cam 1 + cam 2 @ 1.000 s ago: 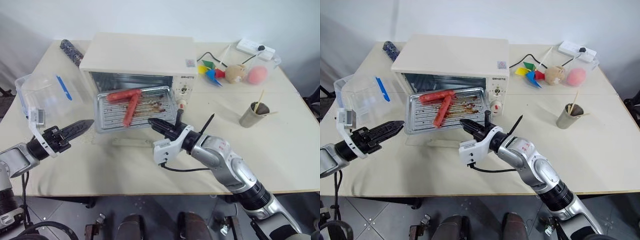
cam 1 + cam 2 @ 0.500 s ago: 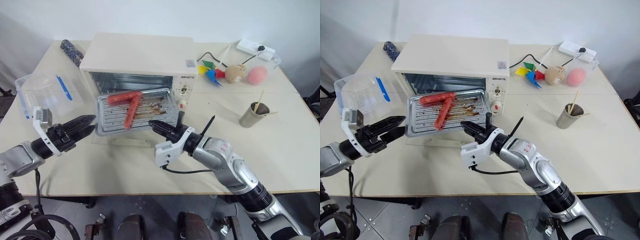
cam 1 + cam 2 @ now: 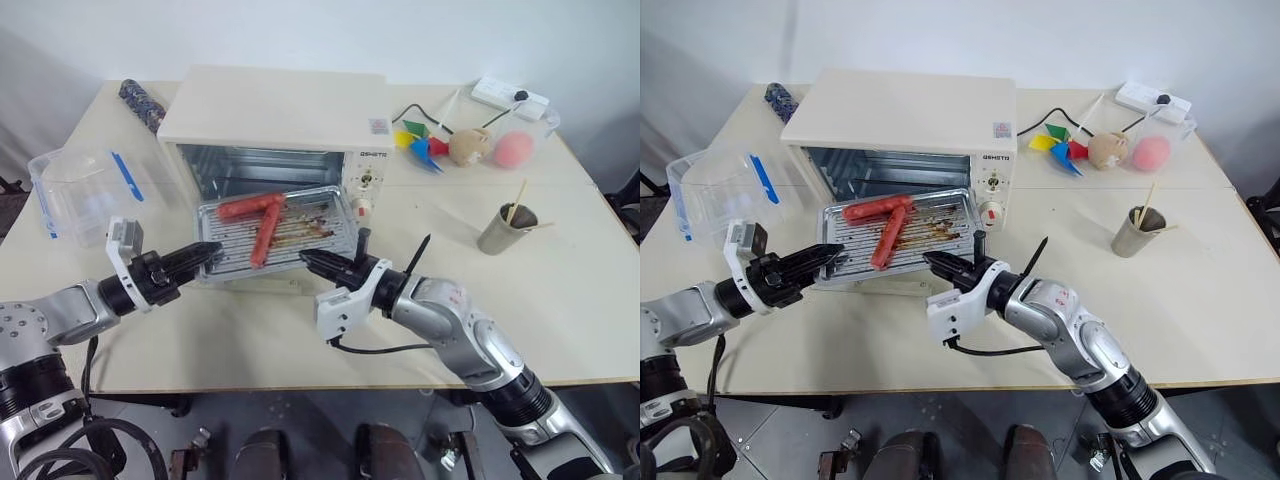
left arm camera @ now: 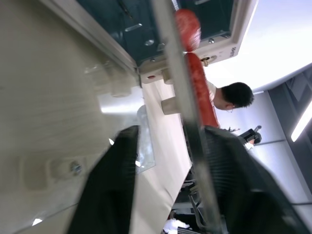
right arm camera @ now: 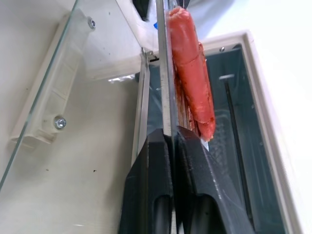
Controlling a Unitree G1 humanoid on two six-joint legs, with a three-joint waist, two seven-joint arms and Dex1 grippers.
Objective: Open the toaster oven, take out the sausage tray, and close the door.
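The cream-white toaster oven [image 3: 270,110] stands at the table's back with its door [image 3: 890,288] folded down flat. Its bar handle [image 5: 51,95] faces me. The metal sausage tray [image 3: 300,225] hangs out over the door, carrying two red sausages [image 3: 262,225]. My right gripper [image 3: 308,259] is shut on the tray's front rim. At the tray's left front corner is my left gripper [image 3: 207,251]. In the left wrist view the rim [image 4: 187,112] runs between its fingers [image 4: 114,180] with a gap still showing.
A clear plastic container [image 3: 85,190] stands left of the oven. On the right are a metal cup with sticks [image 3: 508,228], a pinwheel [image 3: 420,140], a pink ball [image 3: 515,150] and a power strip [image 3: 510,95]. A person [image 4: 234,95] shows in the background.
My left gripper has moved right to the tray's left front corner and its fingers have narrowed around the rim. The right gripper keeps its hold and has hardly moved.
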